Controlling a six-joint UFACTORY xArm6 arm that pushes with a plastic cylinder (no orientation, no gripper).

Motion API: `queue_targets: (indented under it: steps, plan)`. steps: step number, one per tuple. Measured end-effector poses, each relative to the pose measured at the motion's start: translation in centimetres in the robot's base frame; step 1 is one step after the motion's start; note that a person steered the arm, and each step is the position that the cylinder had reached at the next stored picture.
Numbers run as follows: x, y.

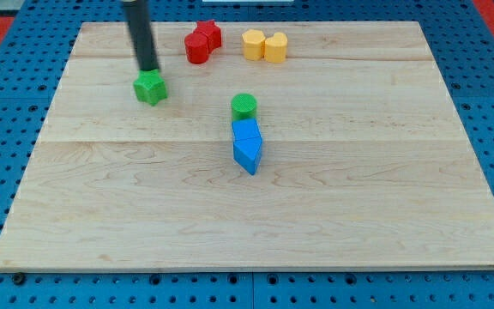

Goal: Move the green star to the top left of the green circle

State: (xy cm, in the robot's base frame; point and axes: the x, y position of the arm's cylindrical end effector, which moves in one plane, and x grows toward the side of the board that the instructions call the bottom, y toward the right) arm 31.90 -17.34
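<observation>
My tip [148, 69] stands at the far left of the wooden counter [401, 215], just beyond the green star [150, 87], touching or almost touching its far edge; there are no jaws on this rod, so none can be told as spread or pressed together; the green star sits to the left of and slightly farther back than the green circle [243, 106], well apart from it; two red blocks [202, 41] huddle together at the far edge; the green circle touches the far end of two blue blocks [248, 146], which lie near the centre; two yellow blocks [265, 45] sit side by side, far, right of the red pair.
</observation>
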Motion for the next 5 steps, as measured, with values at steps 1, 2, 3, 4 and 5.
queue_targets:
  steps: [1,2,3,4,5]
  plan:
    - [3.2,-4.6]
    - [4.6,-0.3]
    - [4.0,-4.9]
    - [3.5,-2.1]
    - [3.2,-6.5]
